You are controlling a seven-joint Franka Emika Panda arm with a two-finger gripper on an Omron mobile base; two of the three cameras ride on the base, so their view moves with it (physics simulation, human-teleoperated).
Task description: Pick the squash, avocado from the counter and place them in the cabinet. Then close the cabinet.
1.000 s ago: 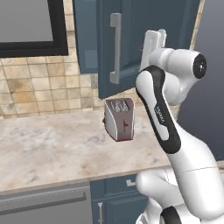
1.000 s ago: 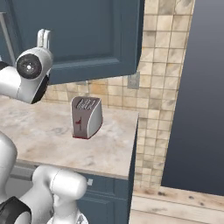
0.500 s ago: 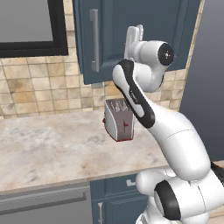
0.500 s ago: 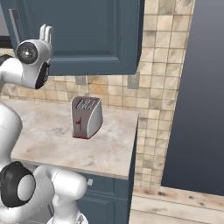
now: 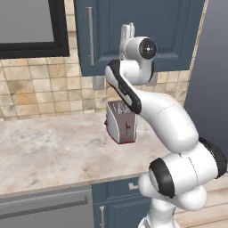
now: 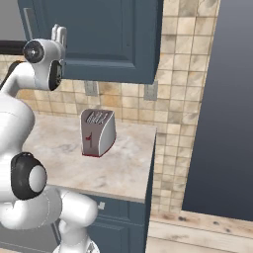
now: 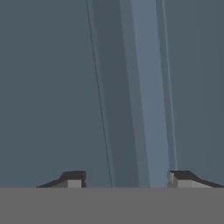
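Gripper (image 5: 128,32) raised up against the dark blue cabinet (image 5: 173,31) door, fingers spread apart, nothing between them. Hand view: fingertips (image 7: 72,179) wide, facing the cabinet panel. Silver bar handle (image 5: 91,30) left of the gripper. Toaster (image 5: 120,121) sits on the counter (image 5: 53,151) below.

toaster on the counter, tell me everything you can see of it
The toaster is a small boxy appliance, silver-grey like metal, with a dark red lever and base trim. Two slots run along its top. It stands upright on the marbled counter, toward the counter's right end, a little out from the tiled wall. Nothing but the counter touches it; in the left base view the arm crosses part of it.
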